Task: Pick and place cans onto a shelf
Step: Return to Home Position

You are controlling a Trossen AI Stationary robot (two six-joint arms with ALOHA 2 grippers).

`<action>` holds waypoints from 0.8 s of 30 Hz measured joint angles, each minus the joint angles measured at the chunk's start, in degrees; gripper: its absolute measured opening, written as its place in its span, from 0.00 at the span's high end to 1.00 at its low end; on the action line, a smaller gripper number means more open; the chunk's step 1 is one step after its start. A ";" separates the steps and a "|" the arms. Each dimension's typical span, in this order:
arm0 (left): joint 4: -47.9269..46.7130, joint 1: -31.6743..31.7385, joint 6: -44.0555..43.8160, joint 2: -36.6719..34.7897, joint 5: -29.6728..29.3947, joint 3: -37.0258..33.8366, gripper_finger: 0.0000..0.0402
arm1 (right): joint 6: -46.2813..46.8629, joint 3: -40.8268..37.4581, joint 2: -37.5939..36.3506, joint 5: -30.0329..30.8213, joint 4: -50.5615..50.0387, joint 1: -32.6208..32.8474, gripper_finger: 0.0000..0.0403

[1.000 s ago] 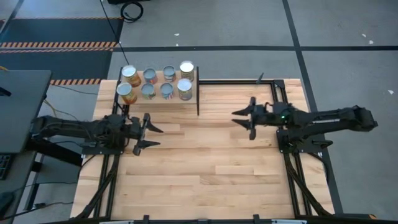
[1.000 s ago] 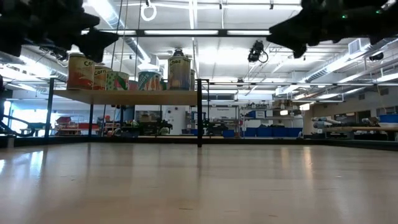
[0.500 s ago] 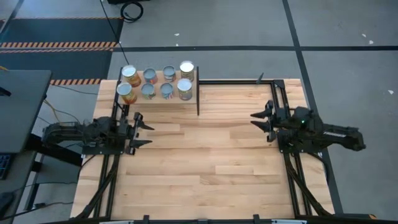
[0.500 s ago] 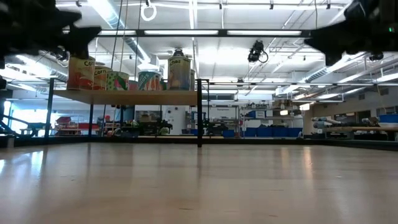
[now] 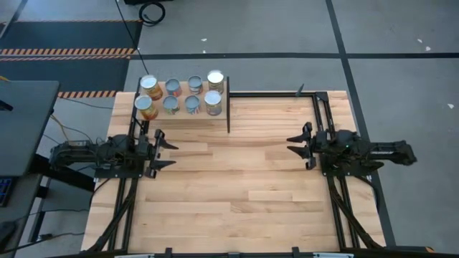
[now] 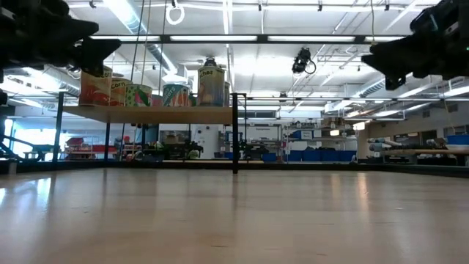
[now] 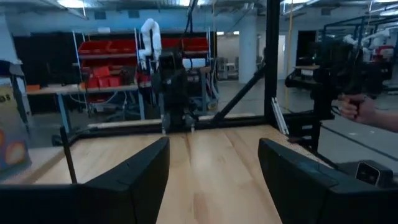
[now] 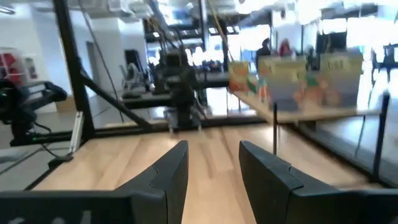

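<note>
Up at the far-left corner of the tabletop [image 5: 237, 193], all eight cans [image 5: 179, 95] stand in two rows of four on the shelf [image 5: 183, 117], so by my read the stacking is done and this is the homing step. Left gripper [image 5: 169, 153] hangs just in front of the shelf, jaws spread wide and empty, while right gripper [image 5: 291, 145] hangs at the opposite edge, well apart from the cans, jaws parted and holding nothing. Next move needs no grasp, just each arm folding to rest clear of the shelf.
</note>
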 joint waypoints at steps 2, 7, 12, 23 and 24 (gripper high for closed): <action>-0.47 0.00 -1.06 0.00 0.06 0.00 0.38 | -1.65 0.00 -0.37 -0.32 1.09 0.82 0.63; -1.66 0.00 -1.62 -0.03 0.02 0.00 0.37 | -1.05 0.00 -0.31 -2.12 -0.63 0.81 0.63; -4.99 0.00 -2.68 0.00 0.02 0.00 0.37 | -1.75 0.00 -0.02 -2.96 -5.70 0.91 0.63; -4.96 0.00 -2.66 -0.02 0.02 0.00 0.37 | -0.63 0.00 1.11 -2.85 -4.90 0.92 0.63; -4.96 0.00 -2.68 -0.02 0.02 0.00 0.37 | -0.63 0.00 1.11 -2.85 -4.90 0.92 0.63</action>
